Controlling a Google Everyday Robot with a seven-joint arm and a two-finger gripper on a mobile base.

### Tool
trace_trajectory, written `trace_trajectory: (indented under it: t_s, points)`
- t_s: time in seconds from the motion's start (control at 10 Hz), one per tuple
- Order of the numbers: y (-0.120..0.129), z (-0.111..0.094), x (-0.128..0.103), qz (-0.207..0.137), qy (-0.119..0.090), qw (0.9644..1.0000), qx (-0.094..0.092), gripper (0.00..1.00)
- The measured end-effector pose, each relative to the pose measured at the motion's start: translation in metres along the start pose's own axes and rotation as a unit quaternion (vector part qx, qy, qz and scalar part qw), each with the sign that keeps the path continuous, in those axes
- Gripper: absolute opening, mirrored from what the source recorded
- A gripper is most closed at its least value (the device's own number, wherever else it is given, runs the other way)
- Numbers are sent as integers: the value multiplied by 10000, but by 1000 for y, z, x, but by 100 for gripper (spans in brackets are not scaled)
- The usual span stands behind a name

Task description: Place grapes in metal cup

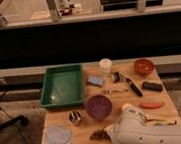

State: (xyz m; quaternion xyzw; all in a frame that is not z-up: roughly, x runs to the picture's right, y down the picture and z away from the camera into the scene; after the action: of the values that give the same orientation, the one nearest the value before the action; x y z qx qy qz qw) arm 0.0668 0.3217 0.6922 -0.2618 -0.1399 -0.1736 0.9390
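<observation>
Gripper (109, 132) at bottom centre of frame, low over front edge of table (155, 115), just beside grapes (98, 134); grip state: open. Metal cup (75, 117) up-left of grapes, beside purple bowl (98, 107).

My single camera looks down over my own arm (153, 134) at the whole table (82, 133), from fairly far back, facing the windows (24, 7); my gripper (108, 132) shows, apparently, near the front edge.

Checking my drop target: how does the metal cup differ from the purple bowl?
The metal cup is shiny silver; the purple bowl is purple. The cup is far smaller and narrower than the bowl. Both stand upright, side by side on the table. The gripper is by the grapes, in front of the bowl.
</observation>
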Motion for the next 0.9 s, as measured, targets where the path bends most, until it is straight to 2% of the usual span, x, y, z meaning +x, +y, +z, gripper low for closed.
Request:
trace_trajectory:
  t_s: [0.4,0.9]
  points:
    - [-13,15,1,-44,23,10000,-45,80]
    - [-25,30,17,-1,177,9997,-142,80]
